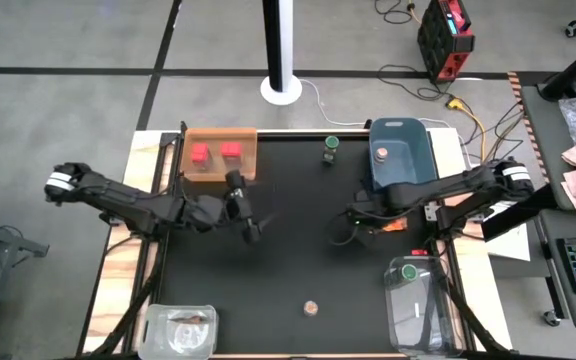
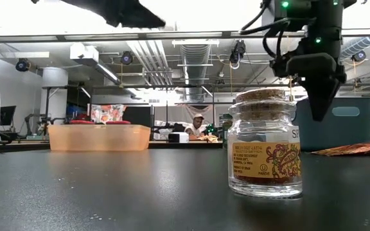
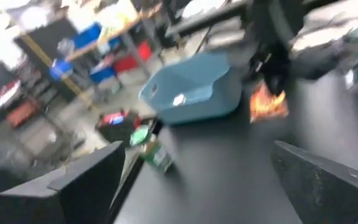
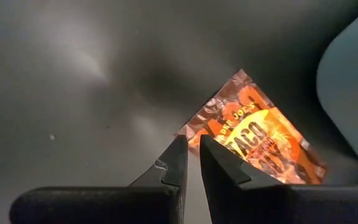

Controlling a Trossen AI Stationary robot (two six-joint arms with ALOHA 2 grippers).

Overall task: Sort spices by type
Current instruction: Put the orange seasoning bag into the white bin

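Note:
Two red cube boxes (image 1: 215, 152) sit in the orange tray (image 1: 248, 135). A green-capped jar (image 1: 331, 150) stands near the table's far edge and shows again as the green-capped jar (image 3: 151, 150). A tan-capped jar (image 1: 311, 307) stands near the near edge, close up as the tan-capped jar (image 2: 265, 144). A flat orange packet (image 1: 393, 227) lies on the table beside the blue tub. My right gripper (image 4: 192, 146) hangs slightly open just above the packet's corner (image 4: 238, 81), touching nothing. My left gripper (image 1: 255, 228) is open in mid-air in front of the tray.
The blue tub (image 1: 400, 150) stands at the far right, with a small pale thing inside. Clear containers sit at the near left corner (image 1: 180, 328) and the near right corner (image 1: 415, 300). The dark table's middle (image 1: 298, 250) is bare.

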